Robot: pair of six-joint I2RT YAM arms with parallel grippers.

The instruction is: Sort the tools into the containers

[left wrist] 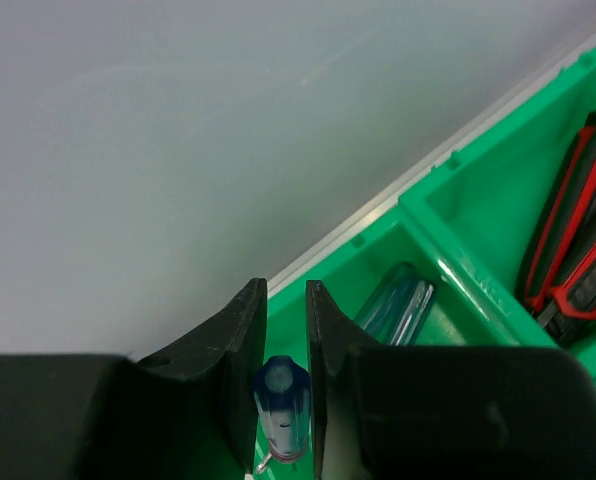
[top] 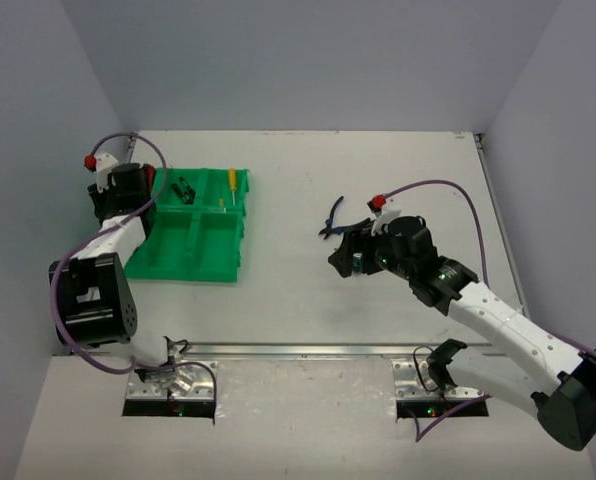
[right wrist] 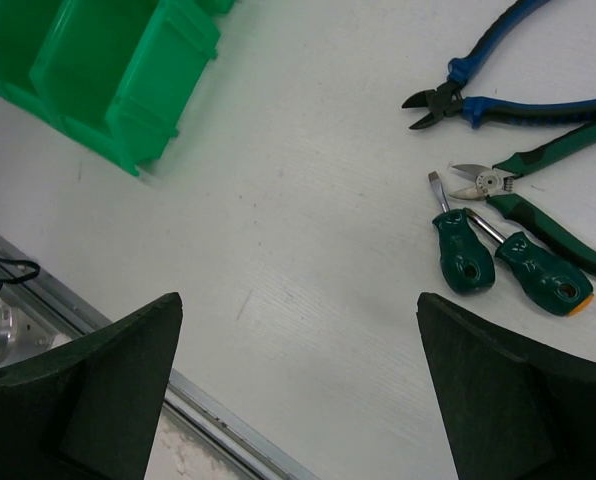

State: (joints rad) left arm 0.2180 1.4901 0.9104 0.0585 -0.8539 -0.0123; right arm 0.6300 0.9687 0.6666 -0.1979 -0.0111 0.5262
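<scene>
The green bin tray (top: 193,250) sits at the left of the table. My left gripper (top: 128,185) hangs over its near-left compartment. In the left wrist view the gripper (left wrist: 286,290) has its jaws closed on a clear blue screwdriver handle (left wrist: 281,405). A second clear blue screwdriver (left wrist: 398,305) lies in the compartment below. Red-handled pliers (left wrist: 578,250) lie in the neighbouring compartment. My right gripper (top: 350,258) (right wrist: 298,300) is wide open and empty above the table. Beside it lie blue pliers (right wrist: 498,95), green pliers (right wrist: 543,195) and two stubby green screwdrivers (right wrist: 463,255).
A yellow screwdriver (top: 232,185) and a small dark tool (top: 184,190) lie in the tray's far compartments. The tray's near corner (right wrist: 108,70) shows in the right wrist view. A metal rail (top: 308,350) runs along the table's near edge.
</scene>
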